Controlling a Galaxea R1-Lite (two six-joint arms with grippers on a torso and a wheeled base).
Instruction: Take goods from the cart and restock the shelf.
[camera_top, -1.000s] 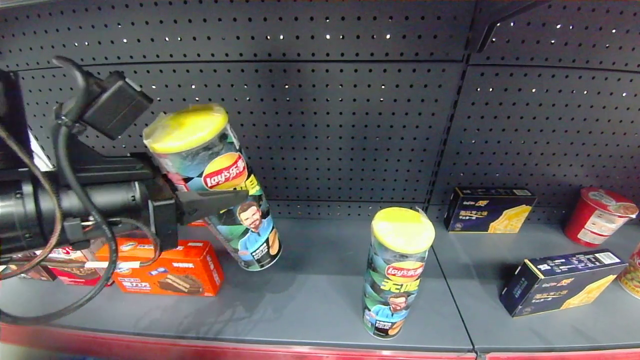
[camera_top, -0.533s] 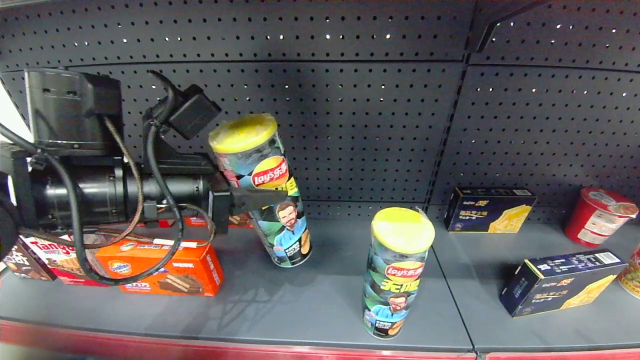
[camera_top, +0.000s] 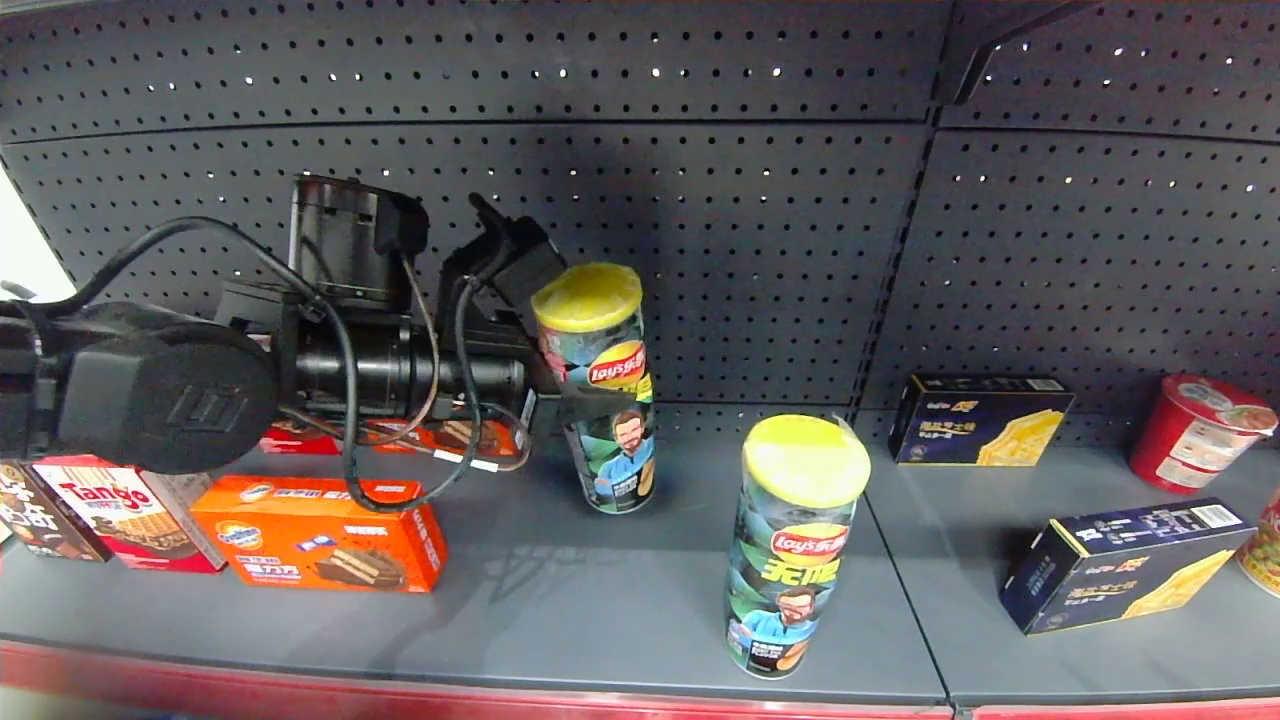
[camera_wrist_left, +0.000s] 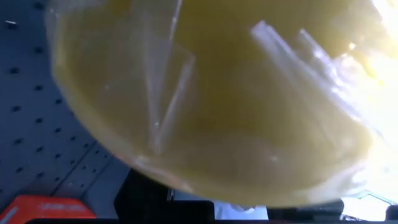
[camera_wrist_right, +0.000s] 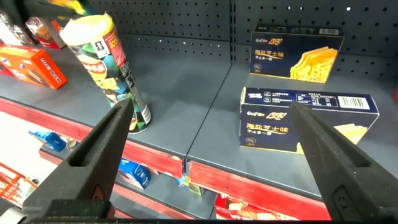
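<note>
My left gripper (camera_top: 598, 396) is shut on a chip can (camera_top: 622, 455) with a yellow lid, held nearly upright near the back of the grey shelf (camera_top: 600, 610). The can's base is at or just above the shelf surface. Its yellow lid (camera_wrist_left: 217, 93) looms close in the left wrist view. A second, matching chip can (camera_top: 797, 545) stands upright nearer the shelf's front edge, to the right of the held one, and its body (camera_wrist_right: 106, 68) shows in the right wrist view too. My right gripper (camera_wrist_right: 209, 112) hangs open in front of the shelf, holding nothing.
An orange cake box (camera_top: 320, 535) and a wafer box (camera_top: 120, 510) lie under my left arm. Two dark blue boxes (camera_top: 975, 405) (camera_top: 1125, 565) and a red cup (camera_top: 1200, 420) sit on the right. A pegboard wall (camera_top: 750, 250) backs the shelf.
My left arm has carried the chip can to the right and deeper into the shelf. The can has gone from tilted to nearly upright and sits lower.
</note>
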